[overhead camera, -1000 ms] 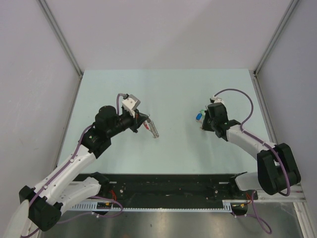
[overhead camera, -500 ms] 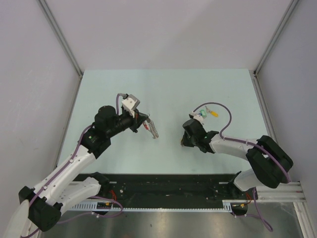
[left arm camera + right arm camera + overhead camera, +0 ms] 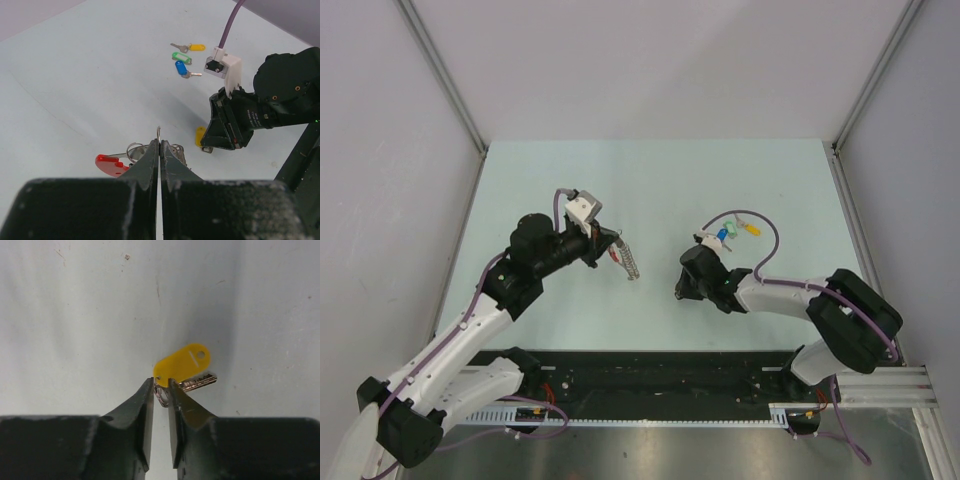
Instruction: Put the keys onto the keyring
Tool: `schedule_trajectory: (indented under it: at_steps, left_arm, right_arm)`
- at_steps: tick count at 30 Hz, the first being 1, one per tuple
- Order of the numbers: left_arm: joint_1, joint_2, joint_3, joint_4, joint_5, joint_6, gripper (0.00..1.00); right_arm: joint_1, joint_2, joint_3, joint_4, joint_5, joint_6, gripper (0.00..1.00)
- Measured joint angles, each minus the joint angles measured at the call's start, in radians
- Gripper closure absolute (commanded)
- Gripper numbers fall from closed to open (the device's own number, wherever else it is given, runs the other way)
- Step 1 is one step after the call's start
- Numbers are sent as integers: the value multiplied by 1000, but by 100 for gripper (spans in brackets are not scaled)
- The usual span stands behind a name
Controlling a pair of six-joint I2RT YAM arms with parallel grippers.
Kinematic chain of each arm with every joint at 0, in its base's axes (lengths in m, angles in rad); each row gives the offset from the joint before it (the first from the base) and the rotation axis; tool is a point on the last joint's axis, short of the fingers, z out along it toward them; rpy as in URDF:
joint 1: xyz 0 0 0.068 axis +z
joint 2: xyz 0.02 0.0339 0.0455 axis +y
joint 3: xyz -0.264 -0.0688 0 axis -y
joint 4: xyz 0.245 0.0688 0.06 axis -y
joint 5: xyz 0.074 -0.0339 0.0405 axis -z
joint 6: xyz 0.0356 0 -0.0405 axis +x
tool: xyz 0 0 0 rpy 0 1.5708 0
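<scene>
my left pincer [image 3: 159, 145] is shut tight, both tips pressed together on a thin wire loop of the keyring [image 3: 134, 151]. in my left wrist view that loop pokes up just past the tips at 12 o'clock. the keyring's red tag [image 3: 111, 164] lies at 8 o'clock from them. in the top view its silvery chain [image 3: 632, 263] trails off toward 5 o'clock from the pincer.

my right pincer [image 3: 161, 390] is low over the pale worktop [image 3: 75, 315], its tips a narrow slit apart. the small metal ring of a yellow-tagged key [image 3: 182, 361] sits in that slit. i cannot tell whether the tips pinch it or merely flank it. the key's yellow tag runs out toward 1 o'clock from the tips, and its silvery blade points toward 3 o'clock, flat on the worktop.

in the top view my right pincer lies at about 4 o'clock from my left one, with bare worktop between them.

the other keys lie in a small cluster on the worktop, at 1 o'clock from my right pincer in the top view. they are a blue-tagged key [image 3: 180, 68], a green-tagged key [image 3: 181, 57] and a second yellow-tagged key [image 3: 196, 47], close together and well apart from the keyring. my right arm's purple cable [image 3: 767, 235] arches over that cluster.
</scene>
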Motion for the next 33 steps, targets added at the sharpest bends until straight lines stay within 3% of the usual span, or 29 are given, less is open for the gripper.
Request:
schedule_trajectory:
  at_steps: [4,13,20,33]
  left_arm:
    - [0,0,0,0,0,0,99]
    - [0,0,0,0,0,0,99]
    - [0,0,0,0,0,0,100]
    - [0,0,0,0,0,0,100]
  right_arm:
    - [-6,-27,0,-28,0,-58,58]
    - [-91,-111,6,-105,-76,-204,53]
    - [-82,-92,6,-132,-159,-255,52]
    - [-34,48,24,50,-283,-263,47]
